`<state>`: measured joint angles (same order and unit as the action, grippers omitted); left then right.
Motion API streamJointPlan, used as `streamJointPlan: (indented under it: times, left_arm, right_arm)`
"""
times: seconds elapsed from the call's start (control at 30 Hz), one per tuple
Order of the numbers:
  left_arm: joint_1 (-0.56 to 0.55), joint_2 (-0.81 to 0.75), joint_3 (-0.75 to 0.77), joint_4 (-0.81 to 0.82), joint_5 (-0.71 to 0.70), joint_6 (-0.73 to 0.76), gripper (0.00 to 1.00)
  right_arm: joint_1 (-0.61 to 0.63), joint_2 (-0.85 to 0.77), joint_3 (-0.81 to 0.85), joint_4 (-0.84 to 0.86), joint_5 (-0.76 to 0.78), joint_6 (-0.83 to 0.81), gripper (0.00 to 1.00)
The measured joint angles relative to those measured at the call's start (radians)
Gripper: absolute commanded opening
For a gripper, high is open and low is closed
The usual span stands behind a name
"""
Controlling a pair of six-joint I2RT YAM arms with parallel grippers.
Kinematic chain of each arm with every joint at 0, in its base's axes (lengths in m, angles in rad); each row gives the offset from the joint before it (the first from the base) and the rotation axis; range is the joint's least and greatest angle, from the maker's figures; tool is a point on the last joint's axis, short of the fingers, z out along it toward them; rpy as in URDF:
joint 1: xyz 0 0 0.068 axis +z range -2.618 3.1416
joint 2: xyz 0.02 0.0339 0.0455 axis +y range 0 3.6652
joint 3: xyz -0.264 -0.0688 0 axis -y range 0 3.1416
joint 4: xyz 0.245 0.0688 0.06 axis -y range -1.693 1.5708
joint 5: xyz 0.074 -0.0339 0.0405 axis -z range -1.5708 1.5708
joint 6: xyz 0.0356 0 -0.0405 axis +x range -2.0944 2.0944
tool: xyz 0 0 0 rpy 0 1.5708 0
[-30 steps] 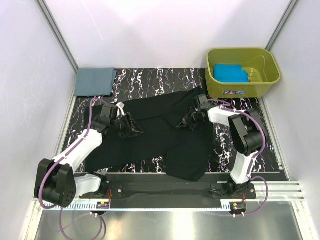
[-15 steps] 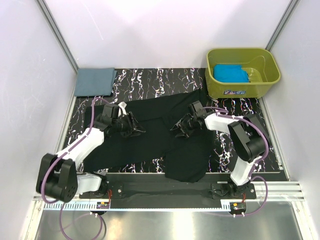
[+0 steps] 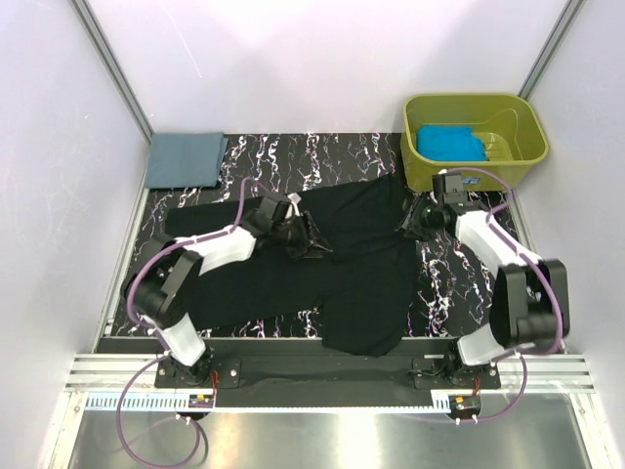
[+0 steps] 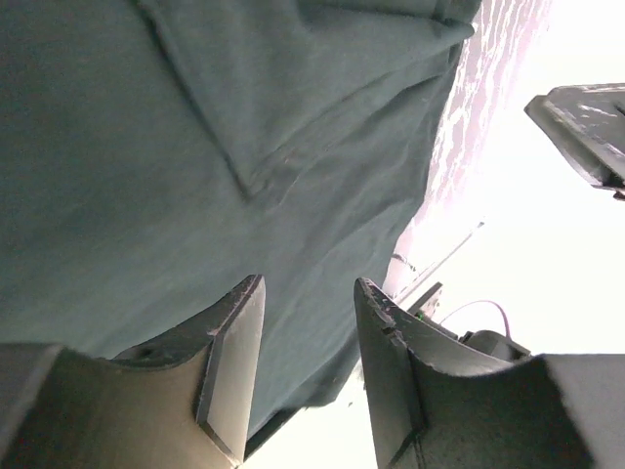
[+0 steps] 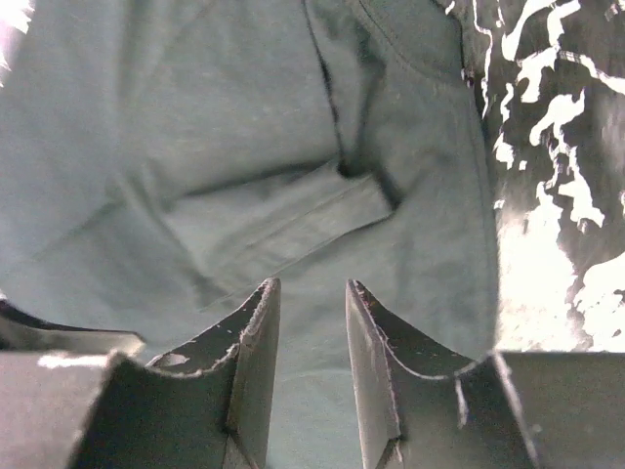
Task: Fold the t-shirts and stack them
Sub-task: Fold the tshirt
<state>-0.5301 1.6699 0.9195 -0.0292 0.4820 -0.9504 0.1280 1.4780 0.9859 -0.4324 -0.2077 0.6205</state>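
Black t-shirt [image 3: 361,293] lies beneath left fingers [image 4: 234,362] and right fingers [image 5: 256,362], both parted, empty; tub label [image 3: 455,180] unreadable.

1. A strip of bare bench [image 3: 332,151] along the far edge lies open between the folded grey-blue t-shirt [image 3: 184,159] and the olive tub [image 3: 459,176]
2. The black t-shirt [image 3: 361,283] lies low across the middle, with an open stretch between the left gripper [image 3: 311,239] and the right gripper [image 3: 410,220]
3. The left arm [image 3: 210,249] bars the shirt's left half
4. The right arm [image 3: 498,244] crowds the tub's near side
5. The walls [image 3: 59,176] close off the left, right and far sides
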Motion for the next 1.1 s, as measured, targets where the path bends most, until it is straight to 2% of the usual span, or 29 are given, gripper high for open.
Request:
streamJointPlan:
  times: [0.2, 0.33, 0.5, 0.63, 0.9, 1.1]
  left_arm:
    - [-0.034, 0.098, 0.057, 0.031, -0.044, -0.057, 0.43]
    - [-0.048, 0.162, 0.089, 0.040, -0.067, -0.096, 0.43]
    - [-0.063, 0.203, 0.094, 0.024, -0.079, -0.121, 0.46]
    - [-0.066, 0.224, 0.123, 0.010, -0.080, -0.123, 0.45]
    - [-0.066, 0.237, 0.151, 0.010, -0.082, -0.132, 0.39]
    - [-0.069, 0.257, 0.161, -0.005, -0.084, -0.146, 0.43]
  right_arm:
    - [-0.006, 0.151, 0.058, -0.007, 0.002, -0.163, 0.49]
    - [-0.024, 0.216, 0.083, -0.010, -0.010, -0.225, 0.46]
    - [-0.031, 0.272, 0.116, -0.005, -0.040, -0.261, 0.34]
    - [-0.031, 0.304, 0.134, -0.002, -0.049, -0.269, 0.30]
    - [-0.031, 0.337, 0.142, 0.002, -0.065, -0.270, 0.27]
    - [-0.031, 0.351, 0.142, 0.003, -0.067, -0.274, 0.27]
